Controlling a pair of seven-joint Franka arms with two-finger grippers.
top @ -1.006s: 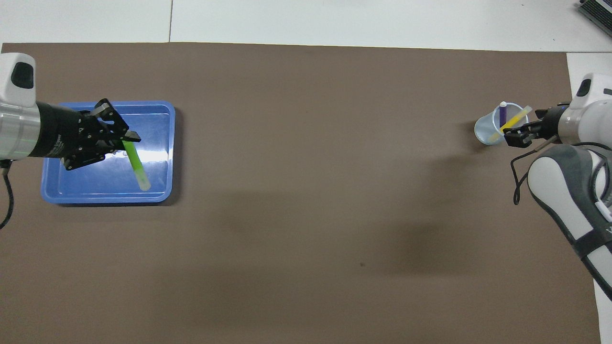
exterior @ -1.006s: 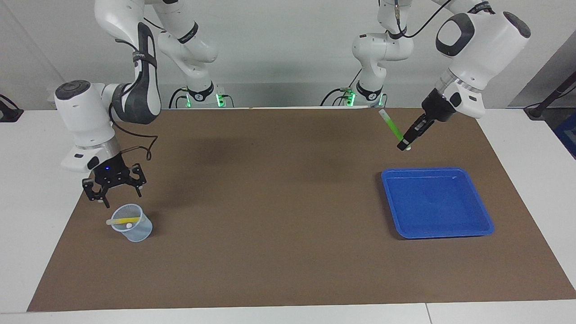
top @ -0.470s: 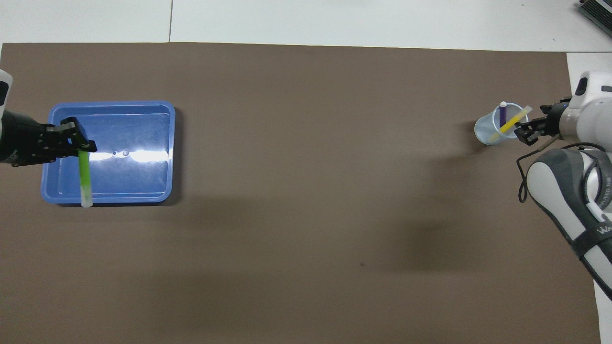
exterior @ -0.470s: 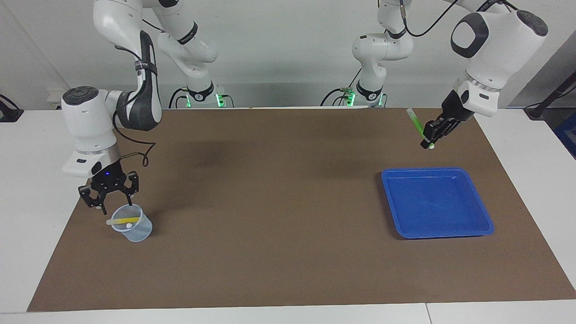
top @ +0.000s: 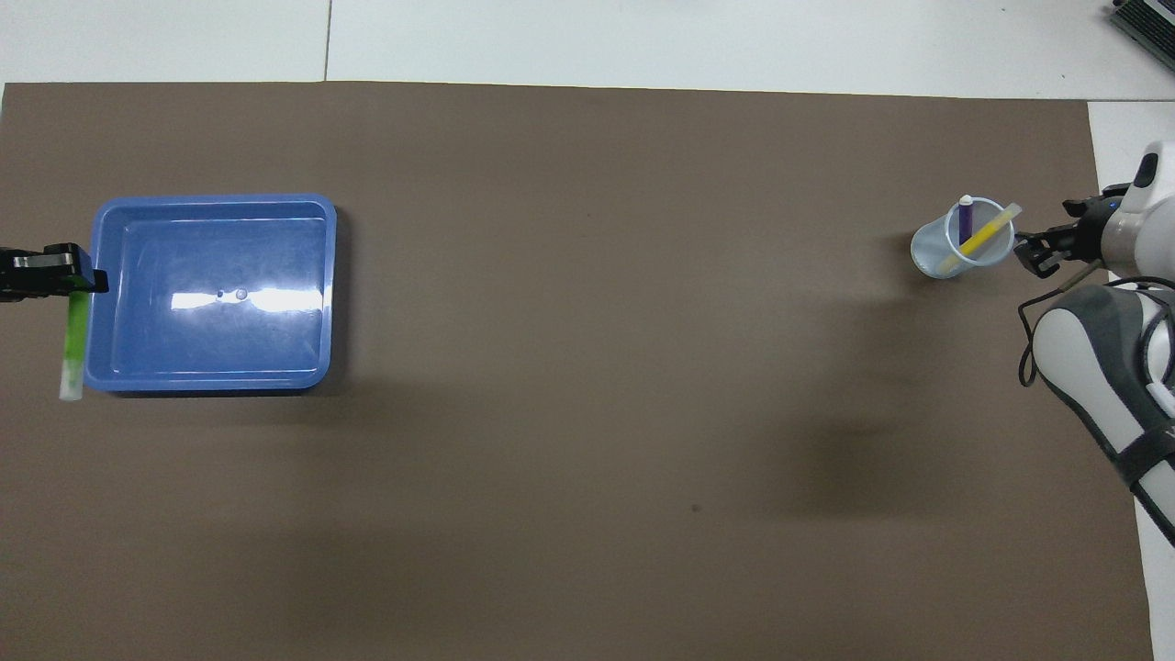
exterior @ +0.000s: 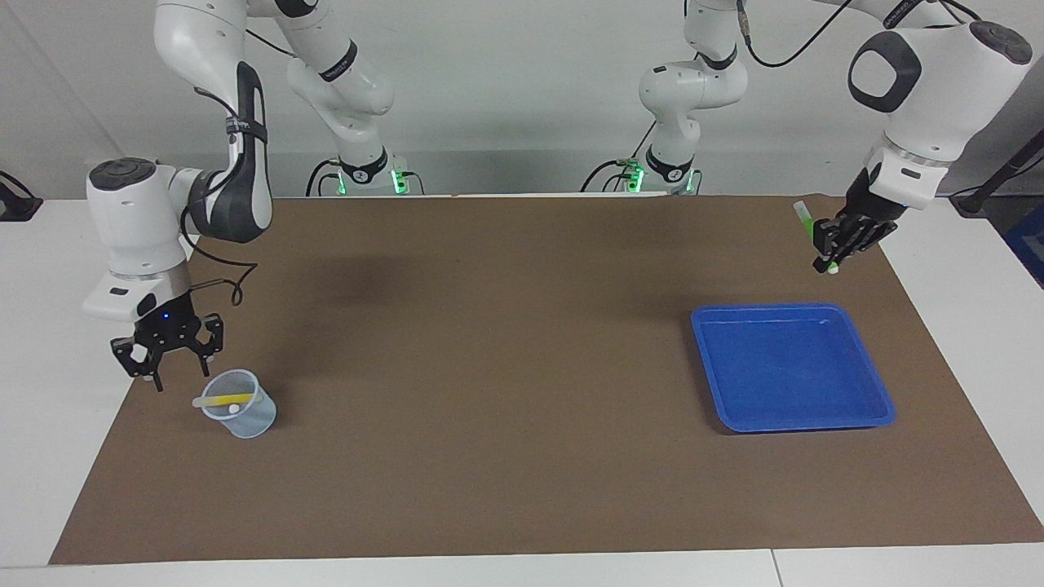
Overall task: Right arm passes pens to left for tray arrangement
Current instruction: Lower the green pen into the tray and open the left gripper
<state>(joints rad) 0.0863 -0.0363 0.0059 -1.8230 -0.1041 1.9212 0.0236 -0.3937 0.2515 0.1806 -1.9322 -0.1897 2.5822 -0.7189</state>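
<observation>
At the left arm's end of the table, the left gripper (exterior: 833,254) hangs in the air with its fingers pinched on the green pen (exterior: 807,224). It grips the pen near the lower end, so most of the shaft slants up out of the fingers and the pale end points away from the gripper. In the overhead view the gripper (top: 78,286) and the pen (top: 73,340) sit just outside the tray's rim, over the brown mat (exterior: 506,367) rather than over the tray.

The tray (exterior: 877,383) lies flat on the mat below that gripper, off to its side toward the middle of the table, and nothing lies in it.

At the right arm's end, the right gripper (exterior: 167,359) hangs low over the mat's edge, just beside the cup (exterior: 259,422) and clear of it, its fingers spread apart and holding nothing. The cup (top: 927,255) stands upright on the mat. Two pens lean inside it: the yellow pen (top: 982,234) slants across the mouth with its pale end poking over the rim on the gripper's side, and the purple pen (top: 965,220) stands steeper next to it, pale tip up.

The mat between cup and tray is bare.
</observation>
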